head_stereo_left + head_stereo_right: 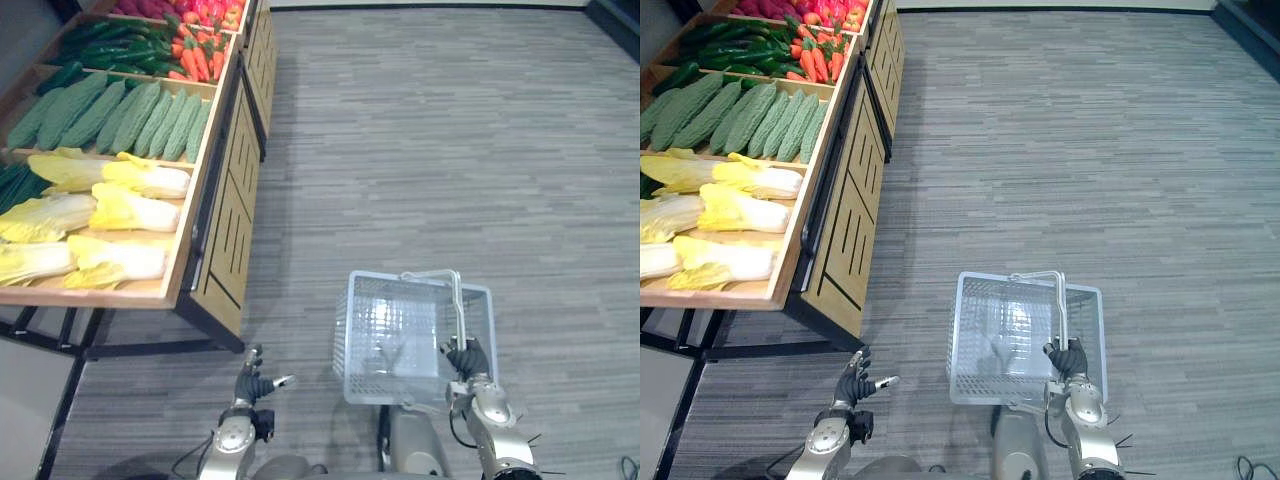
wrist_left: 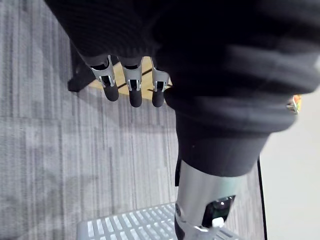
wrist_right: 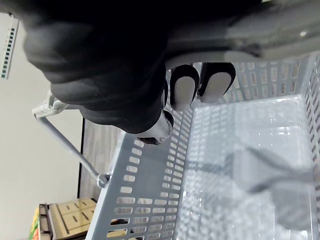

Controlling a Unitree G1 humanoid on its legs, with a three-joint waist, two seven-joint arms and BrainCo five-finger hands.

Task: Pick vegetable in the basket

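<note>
Low at the right, the right robot hand (image 1: 467, 360) is curled tight around the thin handle (image 1: 457, 300) of the pale plastic basket (image 1: 360, 340). Its dark fingertips (image 3: 184, 92) wrap over the bar just above the slotted wall. The basket hangs in front of the robot over the grey floor (image 1: 420, 150), and nothing lies in it. The left robot hand (image 1: 256, 381) hovers low on the other side, fingers loosely spread and holding nothing, well apart from the basket.

Further out on the robot's left stands the wooden bench (image 1: 232, 205) with the produce in compartments. Pale yellow cabbages (image 1: 125, 210) lie nearest, bumpy bitter gourds (image 1: 125, 115) sit behind them, and carrots (image 1: 200, 58) are beyond those. All the vegetables are on the bench, well apart from both hands, so I judge the pick not yet begun.

Several things could go wrong from here. The basket hangs from one slim bar, so a quick turn toward the bench may set it swinging or tip it, and its wall could strike the bench corner. The cabbages look bulky and smooth, so a shallow grip by the left robot hand could let one slide off. The basket is also far from the bench, so any vegetable that slips on the way across would land on the floor.
</note>
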